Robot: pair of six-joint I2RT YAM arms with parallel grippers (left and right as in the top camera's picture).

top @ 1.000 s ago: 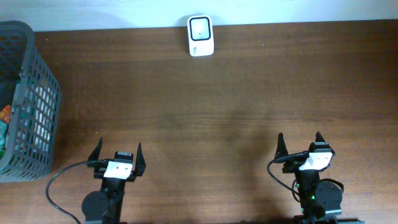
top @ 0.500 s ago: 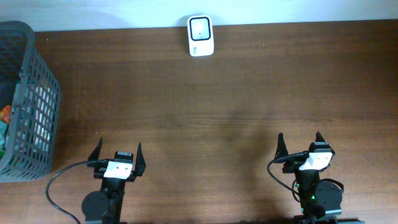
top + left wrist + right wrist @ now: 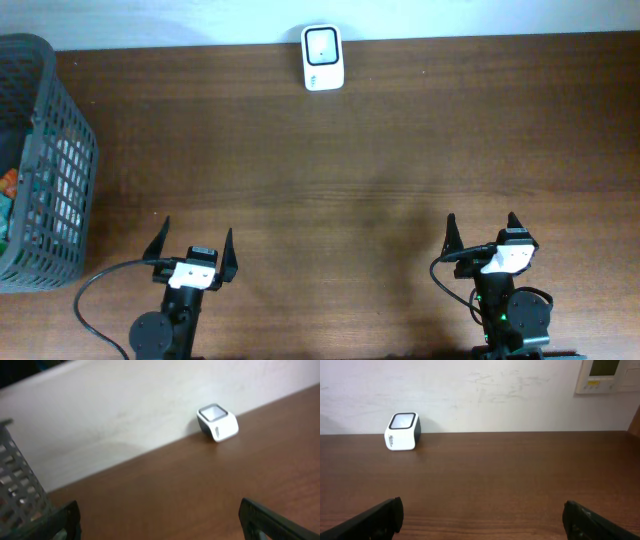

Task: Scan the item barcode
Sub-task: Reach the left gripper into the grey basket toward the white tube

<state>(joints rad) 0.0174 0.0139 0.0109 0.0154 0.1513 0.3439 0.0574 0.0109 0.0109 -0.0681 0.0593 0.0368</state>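
Observation:
The white barcode scanner (image 3: pixel 322 58) with a dark window stands at the table's far edge against the wall. It also shows in the left wrist view (image 3: pixel 217 422) and the right wrist view (image 3: pixel 402 431). Colourful items (image 3: pixel 8 190) lie inside the grey mesh basket (image 3: pixel 60 160) at the far left, mostly hidden by its wall. My left gripper (image 3: pixel 197 230) is open near the front edge, with nothing between its fingers (image 3: pixel 159 510). My right gripper (image 3: pixel 481 218) is open at the front right, also with nothing in it (image 3: pixel 482 510).
The basket's wall (image 3: pixel 20 490) rises at the left of the left wrist view. A white wall runs behind the brown wooden table (image 3: pixel 380 170), with a wall panel (image 3: pixel 607 375) at the upper right in the right wrist view.
The left gripper has shifted slightly to the right. The right arm, scanner and basket have not moved.

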